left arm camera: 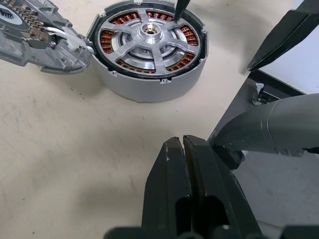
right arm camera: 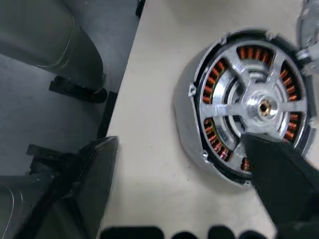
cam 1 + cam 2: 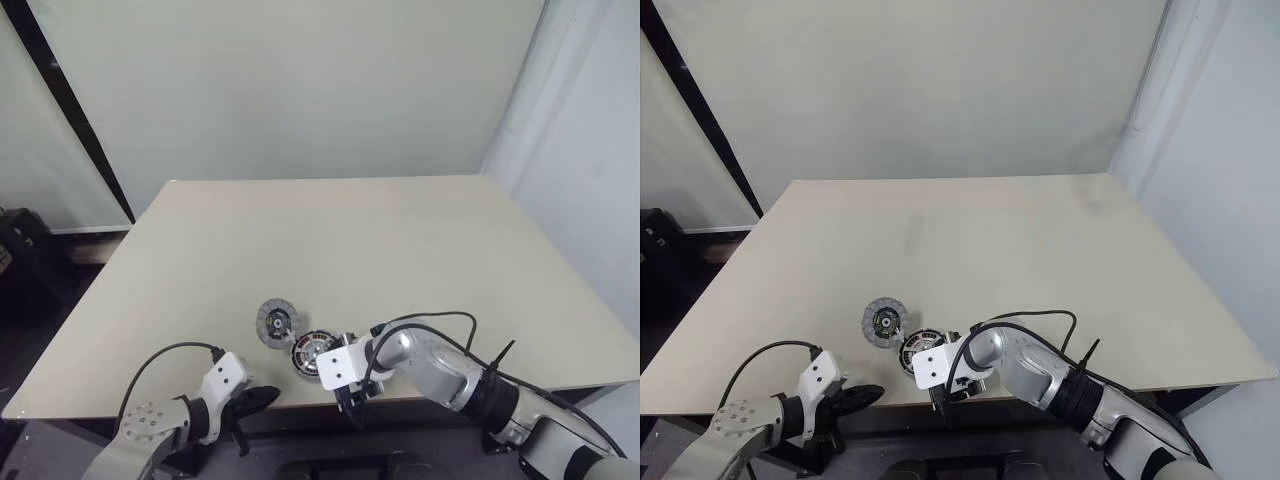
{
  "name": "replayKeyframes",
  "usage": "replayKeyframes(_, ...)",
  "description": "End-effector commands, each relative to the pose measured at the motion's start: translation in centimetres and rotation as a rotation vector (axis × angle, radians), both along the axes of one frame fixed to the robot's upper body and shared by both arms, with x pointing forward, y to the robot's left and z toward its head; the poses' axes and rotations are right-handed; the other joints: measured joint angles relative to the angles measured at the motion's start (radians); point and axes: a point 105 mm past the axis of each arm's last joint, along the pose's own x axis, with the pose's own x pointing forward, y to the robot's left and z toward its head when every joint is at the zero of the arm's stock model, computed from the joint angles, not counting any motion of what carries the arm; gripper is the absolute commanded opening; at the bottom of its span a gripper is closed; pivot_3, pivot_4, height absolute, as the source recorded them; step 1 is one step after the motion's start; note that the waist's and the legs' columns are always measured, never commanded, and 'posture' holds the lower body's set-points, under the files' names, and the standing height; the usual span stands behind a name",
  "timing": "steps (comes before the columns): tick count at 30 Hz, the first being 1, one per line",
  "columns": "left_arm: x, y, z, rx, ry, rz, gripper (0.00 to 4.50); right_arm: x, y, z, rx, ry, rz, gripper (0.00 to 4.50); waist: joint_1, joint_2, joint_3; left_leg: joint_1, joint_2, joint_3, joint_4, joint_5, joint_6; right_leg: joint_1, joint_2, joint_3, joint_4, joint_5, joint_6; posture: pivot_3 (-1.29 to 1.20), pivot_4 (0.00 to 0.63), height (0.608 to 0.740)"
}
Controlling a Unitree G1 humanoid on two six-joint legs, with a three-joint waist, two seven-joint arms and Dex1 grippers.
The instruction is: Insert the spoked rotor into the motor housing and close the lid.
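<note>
The left claw is pressed together, empty, near the surface's front edge. The right claw stands apart, one fingertip over the spoked rotor seated in the motor housing. The lid lies beside the housing.

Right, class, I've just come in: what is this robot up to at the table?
It is putting a motor together near the table's front edge. The rotor already sits in the housing, over the copper windings. The lid lies beside the housing, not yet on. The right gripper is open, one finger over the rotor. The left gripper is shut and empty, just short of the housing.
</note>
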Motion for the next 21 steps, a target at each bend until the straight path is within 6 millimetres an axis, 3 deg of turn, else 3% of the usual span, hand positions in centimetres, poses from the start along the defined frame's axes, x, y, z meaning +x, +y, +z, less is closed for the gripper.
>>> replayKeyframes(1, 0.5, -0.4, 0.8, 0.005, -0.046, -0.018, 0.0, 1.0, 0.5, 1.0, 0.031, -0.055, -0.008, 2.89, 0.0, 0.0, 0.0, 0.0, 0.0, 0.0, 0.0, 0.0, 0.0, 0.0, 0.0, 0.0, 0.0, 0.0, 0.0, 0.0, 0.0, 0.74)
replayKeyframes(7, 0.4, -0.3, 0.8, 0.006, -0.047, -0.012, 0.0, 0.9, 1.0, 1.1, 0.068, -0.034, -0.039, 0.78, 0.0, 0.0, 0.0, 0.0, 0.0, 0.0, 0.0, 0.0, 0.0, 0.0, 0.0, 0.0, 0.001, 0.0, 0.0, 0.0, 0.0, 0.74)
replayKeyframes(10, 0.4, -0.3, 0.7, 0.006, -0.047, -0.01, 0.0, 0.8, 1.2, 1.2, 0.087, -0.022, -0.062, 0.0, 0.0, -0.001, 0.0, 0.001, 0.0, 0.0, 0.0, 0.0, 0.0, 0.0, 0.0, 0.0, 0.001, 0.0, 0.0, 0.0, 0.0, 0.74)
replayKeyframes(15, 0.4, -0.3, 0.7, 0.005, -0.047, -0.009, 0.0, 1.0, 1.5, 1.4, 0.125, 0.01, -0.14, 0.0, 0.0, -0.001, 0.0, 0.001, 0.0, 0.0, 0.001, 0.0, 0.0, 0.001, 0.0, 0.0, 0.001, 0.0, -0.001, 0.0, 0.0, 0.74)
replayKeyframes(21, 0.5, -0.4, 0.6, 0.004, -0.047, -0.013, 0.0, 2.3, 2.3, 2.2, 0.254, 0.089, -0.436, 0.0, -0.001, -0.001, 0.0, 0.001, 0.001, -0.001, 0.002, 0.0, -0.005, -0.001, 0.001, 0.0, 0.003, 0.002, -0.003, 0.0, 0.0, 0.74)
